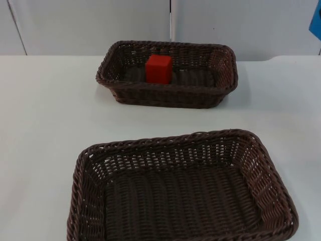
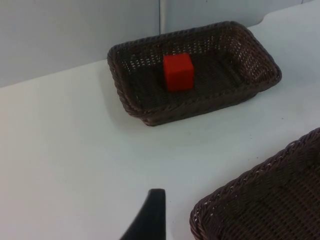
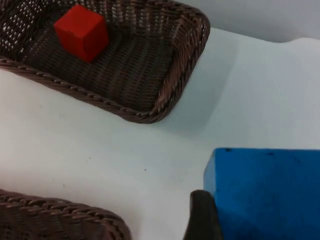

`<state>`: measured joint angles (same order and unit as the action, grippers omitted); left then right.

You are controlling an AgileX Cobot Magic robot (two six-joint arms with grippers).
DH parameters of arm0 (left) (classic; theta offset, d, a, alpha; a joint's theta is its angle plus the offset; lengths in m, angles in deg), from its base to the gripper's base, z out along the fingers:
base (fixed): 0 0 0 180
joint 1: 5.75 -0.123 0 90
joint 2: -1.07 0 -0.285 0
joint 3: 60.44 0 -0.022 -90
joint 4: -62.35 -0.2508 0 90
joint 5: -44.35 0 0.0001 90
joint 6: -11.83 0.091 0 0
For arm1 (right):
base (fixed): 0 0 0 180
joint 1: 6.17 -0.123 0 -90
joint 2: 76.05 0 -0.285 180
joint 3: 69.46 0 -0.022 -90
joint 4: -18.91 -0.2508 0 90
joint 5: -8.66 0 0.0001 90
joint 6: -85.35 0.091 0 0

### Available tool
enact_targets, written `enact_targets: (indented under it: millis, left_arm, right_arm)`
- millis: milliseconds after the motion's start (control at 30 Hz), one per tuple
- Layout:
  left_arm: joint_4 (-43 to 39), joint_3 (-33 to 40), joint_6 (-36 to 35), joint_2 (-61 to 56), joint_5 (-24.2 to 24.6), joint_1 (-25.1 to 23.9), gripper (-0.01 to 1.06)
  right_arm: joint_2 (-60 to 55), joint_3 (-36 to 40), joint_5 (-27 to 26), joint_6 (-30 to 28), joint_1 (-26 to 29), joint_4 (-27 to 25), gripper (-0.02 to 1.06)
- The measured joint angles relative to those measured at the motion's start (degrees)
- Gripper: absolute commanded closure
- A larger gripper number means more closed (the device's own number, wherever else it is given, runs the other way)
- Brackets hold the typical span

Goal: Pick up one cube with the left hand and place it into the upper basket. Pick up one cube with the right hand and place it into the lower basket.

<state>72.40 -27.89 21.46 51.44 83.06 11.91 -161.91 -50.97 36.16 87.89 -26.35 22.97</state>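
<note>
A red cube (image 1: 159,69) lies inside the upper wicker basket (image 1: 110,75), near its middle; it also appears in the left wrist view (image 2: 178,71) and the right wrist view (image 3: 81,31). The lower basket (image 1: 83,201) holds nothing. My right gripper (image 3: 250,225) is shut on a blue cube (image 3: 265,190), lifted off the table at the far right, beyond the upper basket (image 3: 165,95); a corner of this blue cube (image 1: 316,22) peeks in at the top view's right edge. My left gripper (image 2: 150,220) waits above the table left of the lower basket (image 2: 210,210).
The white table (image 1: 45,110) has open room to the left of both baskets and in the strip between them. A grey partition wall (image 1: 90,25) closes the far side behind the upper basket.
</note>
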Motion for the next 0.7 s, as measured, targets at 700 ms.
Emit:
enact_targets:
  millis: [700]
  left_arm:
    - [0.00,0.00,0.00,0.00,0.04,0.00,0.16]
  right_arm:
    - [0.10,0.00,5.07,-0.14,-16.86,0.00,1.05]
